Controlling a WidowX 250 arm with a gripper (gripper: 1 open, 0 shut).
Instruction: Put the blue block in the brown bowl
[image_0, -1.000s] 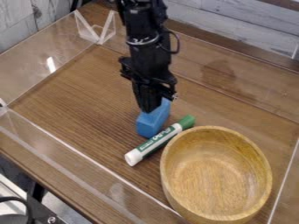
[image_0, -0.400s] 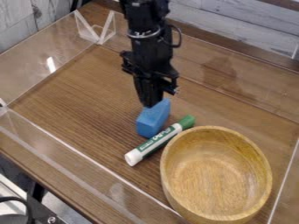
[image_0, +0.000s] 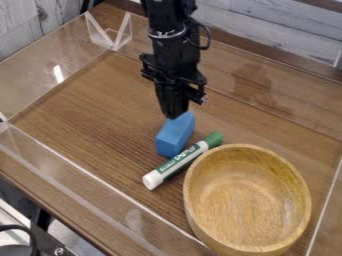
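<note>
From my seat I can read nothing here. The white-and-green marker pen (image_0: 183, 163) carries a green printed patch along its barrel, but the print is too small and blurred for me to make out any letters or brand. I see no labels, numbers or signs on anything else in view.

views: one | position: raised, near table (image_0: 94, 120) front | facing: down, toward arm
</note>
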